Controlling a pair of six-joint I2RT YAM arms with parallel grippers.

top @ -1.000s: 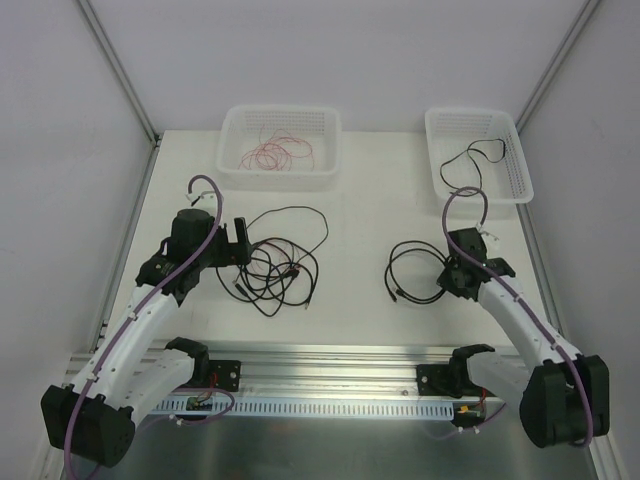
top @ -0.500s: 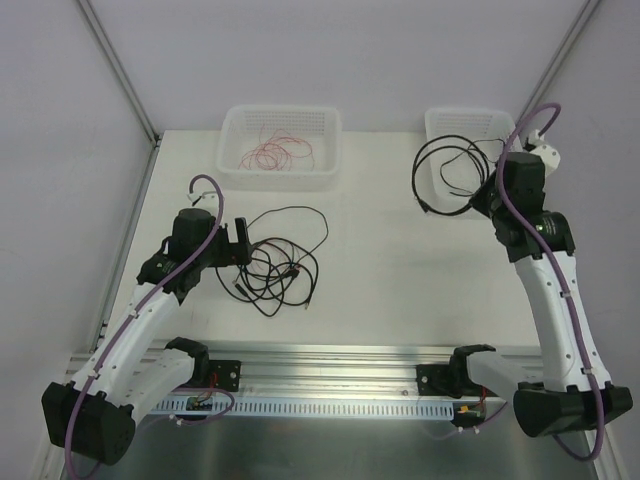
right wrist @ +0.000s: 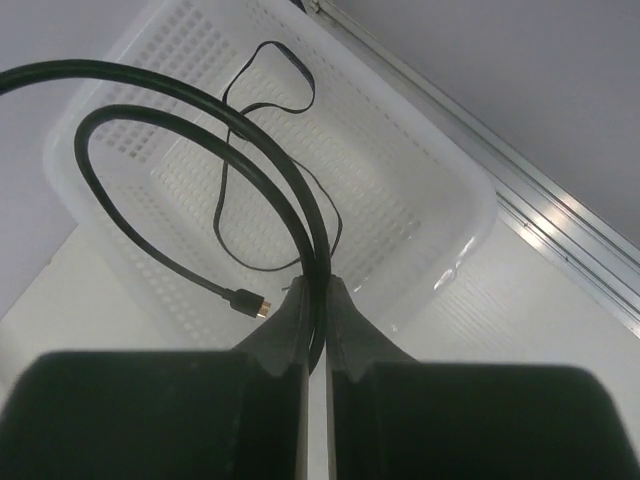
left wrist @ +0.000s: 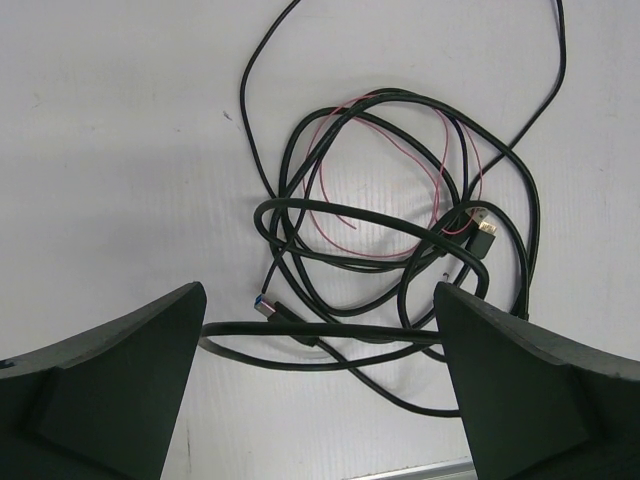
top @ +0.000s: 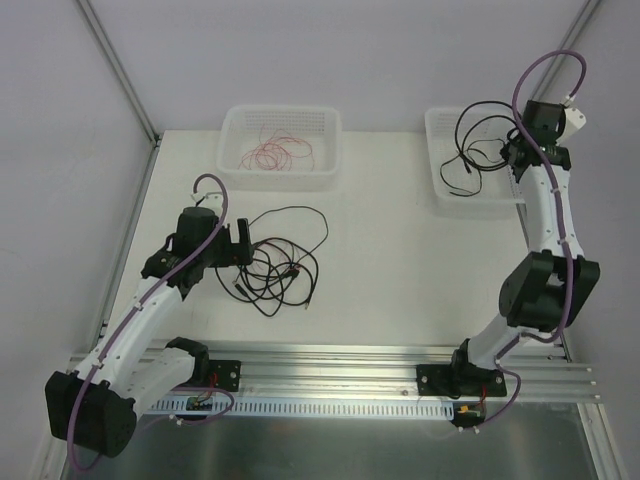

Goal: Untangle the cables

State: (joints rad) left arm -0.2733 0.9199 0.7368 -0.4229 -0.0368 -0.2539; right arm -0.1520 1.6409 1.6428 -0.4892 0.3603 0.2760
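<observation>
While my right hand [right wrist: 315, 300] is pinched shut on a black cable [right wrist: 200, 130], I have it raised above the right basket [top: 470, 205]. The cable's loops hang free in the air, and its small plug dangles over the mesh floor. A thin black cable [top: 466, 165] already lies in that basket, and a coil of red wire [top: 275, 153] sits in the left basket [top: 232, 150]. By my reckoning, then, two pieces are sorted and a third is about to join them (it needs only lowering and letting go). My left hand [top: 240, 243] is spread wide open and grips nothing. It hangs low at the left edge of the tangle [top: 282, 268] on the left half of the tabletop [top: 400, 250]. From my left wrist I can see what remains: several black cables looped over and through one another, two plugs showing among them, and a fine pink wire [left wrist: 436, 175] threaded in and out of the loops. One long black strand runs off toward the far side. I cannot tell how many separate cables the knot holds. I judge the job roughly half done, and the harder part is left: drawing the pink wire out without tightening the black loops around it, then parting the black ones.
</observation>
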